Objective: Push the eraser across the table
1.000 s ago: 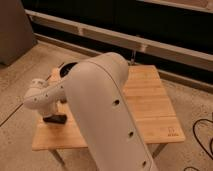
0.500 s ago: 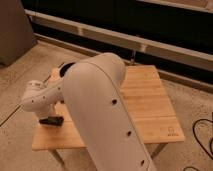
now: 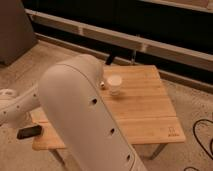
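Observation:
The gripper (image 3: 29,132) is a small black bar at the left edge of the bamboo table (image 3: 145,115), partly overhanging it. My big white arm (image 3: 85,120) fills the front and reaches left. Its white wrist (image 3: 11,105) is at the far left of the view. The gripper (image 3: 22,121) is at the end of that wrist, partly off the table's left side. Whether it touches the eraser does not show.
A small white cup-like tube (image 3: 114,84) stands near the table's middle back. A dark object (image 3: 109,60) shows at the table's far edge behind my arm. A black cable (image 3: 202,131) lies on the floor at the right. A dark wall with a ledge (image 3: 150,45) runs behind.
My arm and wrist have swung left and down toward the table's left edge. The black bar has moved left with them. The white tube, hidden before, is now uncovered.

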Controlling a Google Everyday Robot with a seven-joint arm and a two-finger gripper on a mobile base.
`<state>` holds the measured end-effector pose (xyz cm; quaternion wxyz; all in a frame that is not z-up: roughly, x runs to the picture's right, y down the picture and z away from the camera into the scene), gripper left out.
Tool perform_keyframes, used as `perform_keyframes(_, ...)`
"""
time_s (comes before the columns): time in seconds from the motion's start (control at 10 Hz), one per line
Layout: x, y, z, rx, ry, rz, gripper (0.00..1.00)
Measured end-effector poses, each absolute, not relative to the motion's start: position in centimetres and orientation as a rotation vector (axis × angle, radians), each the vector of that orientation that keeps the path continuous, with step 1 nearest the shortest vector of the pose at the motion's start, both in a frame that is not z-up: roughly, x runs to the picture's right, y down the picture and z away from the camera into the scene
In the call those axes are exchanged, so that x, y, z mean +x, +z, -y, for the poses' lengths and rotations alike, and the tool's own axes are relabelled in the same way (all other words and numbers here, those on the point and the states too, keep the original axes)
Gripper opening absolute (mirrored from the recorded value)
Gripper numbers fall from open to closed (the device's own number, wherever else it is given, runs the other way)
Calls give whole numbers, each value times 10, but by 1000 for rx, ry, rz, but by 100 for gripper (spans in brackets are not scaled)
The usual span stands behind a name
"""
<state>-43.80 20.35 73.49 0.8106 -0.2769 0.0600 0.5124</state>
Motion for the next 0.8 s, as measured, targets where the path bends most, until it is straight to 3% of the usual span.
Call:
perform_keyframes(0.5, -523, 659, -256, -661, 748, -1, 65)
perform_keyframes(0.8, -527, 654, -258, -668, 732, 7, 65)
